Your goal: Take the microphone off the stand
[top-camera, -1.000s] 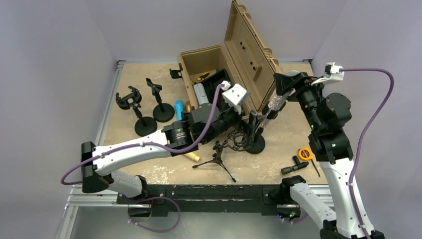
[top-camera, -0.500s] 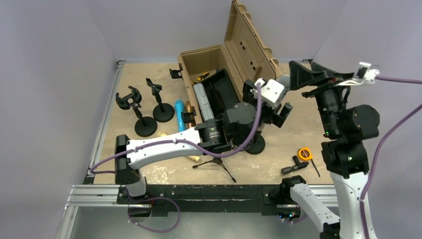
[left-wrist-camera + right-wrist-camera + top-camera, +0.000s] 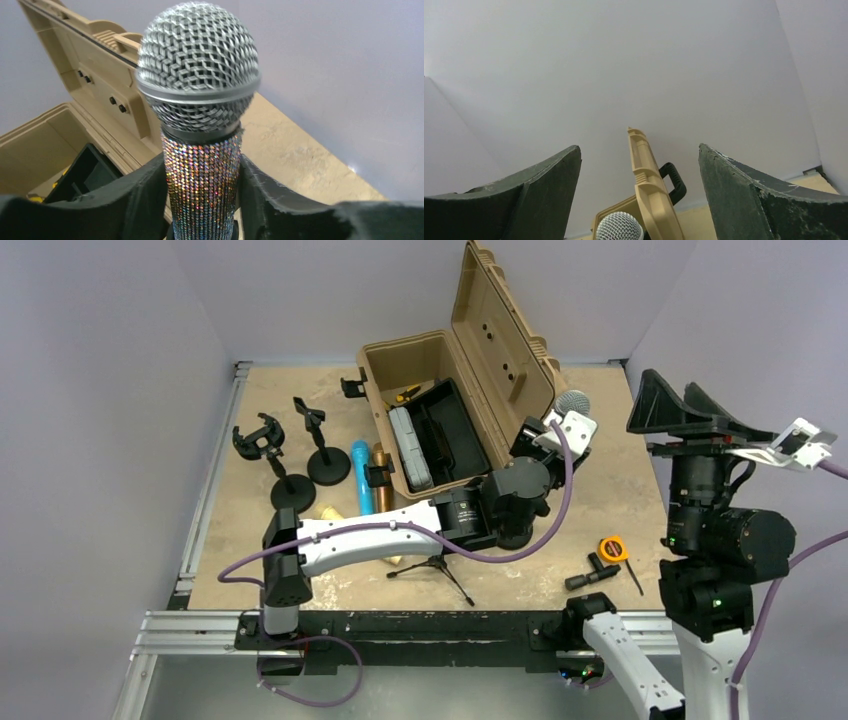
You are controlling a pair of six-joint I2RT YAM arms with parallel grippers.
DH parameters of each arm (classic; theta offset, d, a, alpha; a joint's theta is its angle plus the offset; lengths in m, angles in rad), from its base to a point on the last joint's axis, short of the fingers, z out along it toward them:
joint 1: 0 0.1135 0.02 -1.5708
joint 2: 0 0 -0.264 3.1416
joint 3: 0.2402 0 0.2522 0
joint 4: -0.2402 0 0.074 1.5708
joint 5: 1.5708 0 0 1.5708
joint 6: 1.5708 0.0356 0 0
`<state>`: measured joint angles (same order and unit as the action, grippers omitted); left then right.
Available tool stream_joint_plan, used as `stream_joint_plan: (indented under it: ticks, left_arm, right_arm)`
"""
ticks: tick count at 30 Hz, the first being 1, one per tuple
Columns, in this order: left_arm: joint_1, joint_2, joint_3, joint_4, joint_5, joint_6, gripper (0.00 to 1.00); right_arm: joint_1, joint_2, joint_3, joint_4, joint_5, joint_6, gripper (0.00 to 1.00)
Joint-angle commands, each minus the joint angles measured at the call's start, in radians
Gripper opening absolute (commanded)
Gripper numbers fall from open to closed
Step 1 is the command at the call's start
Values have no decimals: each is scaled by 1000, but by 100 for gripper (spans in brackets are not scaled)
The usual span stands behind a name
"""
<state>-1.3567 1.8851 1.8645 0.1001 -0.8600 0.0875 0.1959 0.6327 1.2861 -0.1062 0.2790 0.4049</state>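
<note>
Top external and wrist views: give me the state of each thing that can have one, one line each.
case, lid open, tilted back.
microphone, upright, gripped at its glittery handle.
left gripper, shut on the microphone.
right gripper, open, raised, holding nothing.
shock-mount stand, upright, holding no microphone.
</note>
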Motion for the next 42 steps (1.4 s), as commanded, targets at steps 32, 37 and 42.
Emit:
stream_joint_plan:
  ticks: [32,37,42]
  left_arm:
    - [537,-82,-31,36,2038,-218,0]
    - [547,-52,-22,230,2088,-366,0]
    - [565,-32,-22,347,2135,-456,0]
  right_arm:
    - [0,-197,-191,-236,-626,-124,89]
    - [0,-148,-266,-301,-663,-118,89]
    - [0,-120,-288,-328,-663,-83,89]
